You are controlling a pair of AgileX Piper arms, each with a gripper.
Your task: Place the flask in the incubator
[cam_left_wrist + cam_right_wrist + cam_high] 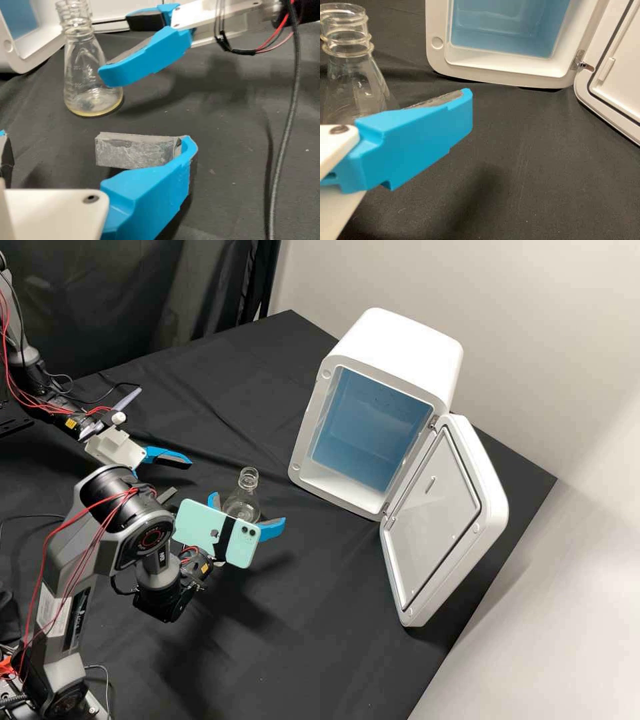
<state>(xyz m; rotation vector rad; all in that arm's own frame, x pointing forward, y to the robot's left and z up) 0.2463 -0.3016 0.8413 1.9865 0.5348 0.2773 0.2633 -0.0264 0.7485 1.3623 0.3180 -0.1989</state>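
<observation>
A clear glass flask (245, 497) stands upright on the black bench, uncapped, with a thin yellowish film at its bottom (92, 107). My right gripper (245, 515) is open, with one blue finger (415, 135) on each side of the flask's base and a gap left to the glass. The left gripper (159, 441) is open and holds nothing, back to the left of the flask, its padded finger (150, 185) low over the cloth. The white incubator (400, 350) stands to the right of the flask with its door (440, 520) swung wide and its blue inside (505, 25) facing the flask.
A teal phone (213, 532) is strapped to the right wrist. Red and black cables (40, 400) run along the arms at the left. The bench's edge (480, 587) lies just beyond the open door. Bare black cloth (530, 150) lies between flask and incubator.
</observation>
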